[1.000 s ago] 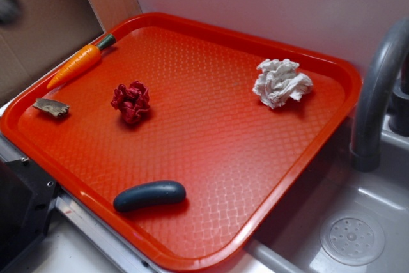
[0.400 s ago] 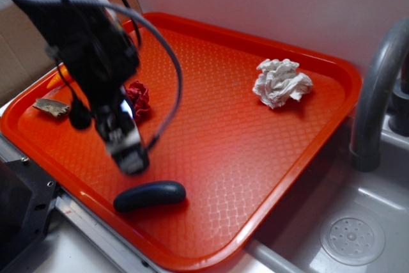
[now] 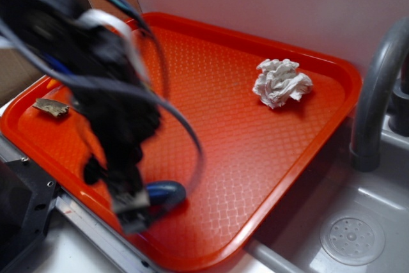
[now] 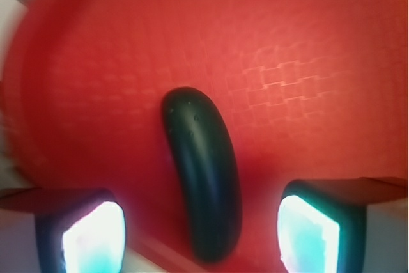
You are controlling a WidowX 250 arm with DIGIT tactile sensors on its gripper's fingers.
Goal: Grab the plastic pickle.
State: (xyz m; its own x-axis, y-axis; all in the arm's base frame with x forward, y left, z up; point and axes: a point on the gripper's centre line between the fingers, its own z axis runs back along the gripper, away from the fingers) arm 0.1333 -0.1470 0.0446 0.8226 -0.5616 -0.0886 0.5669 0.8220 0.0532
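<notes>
The plastic pickle (image 3: 167, 192) is dark blue-green and lies near the front edge of the red tray (image 3: 255, 139); my arm covers its left part in the exterior view. In the wrist view the pickle (image 4: 203, 177) lies lengthwise between my two fingers, one on each side, with a gap to both. My gripper (image 3: 133, 212) is open, low over the pickle's left end, blurred by motion. In the wrist view the gripper (image 4: 201, 234) straddles the pickle's near end.
A crumpled white paper wad (image 3: 280, 82) lies at the tray's back right. A small brown scrap (image 3: 51, 107) lies at the left edge. A grey faucet (image 3: 377, 87) and sink drain (image 3: 351, 240) are on the right. The carrot and red wad are hidden behind my arm.
My arm has come into view from the upper left and moved down and forward to the pickle. The pickle has not moved.
</notes>
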